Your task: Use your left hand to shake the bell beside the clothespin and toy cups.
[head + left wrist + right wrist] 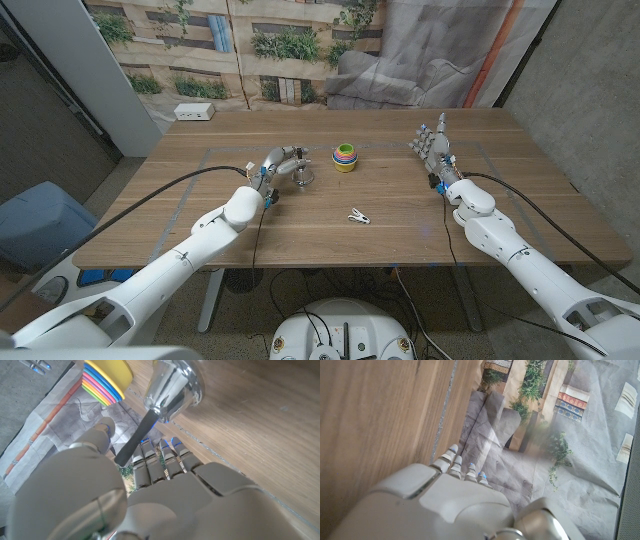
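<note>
- Head view: the left hand [278, 165] sits left of centre in the frame, its fingers part open round the dark handle of the bell [302, 178], which stands on the wooden desk [200, 215].
- The bell's silver bowl rests at the right of the hand, a little left of the toy cups [344, 158] (a rainbow-coloured stack with a yellow base), which stand at the upper centre of the frame.
- The clothespin [358, 215] lies on the desk at centre, below the cups and to the lower right of the bell, apart from both.
- Left wrist view: the bell [172, 387] shows at the top centre, its black handle running down between the thumb and the fingers [162, 460] of the left hand [150, 495]; the cups [107, 380] are at the upper left.
- The right hand [432, 145] stands at the upper right in the head view, fingers upright and spread, holding nothing.
- Right wrist view: the right hand [455, 500] fills the lower part, with the desk [375, 420] on the left.
</note>
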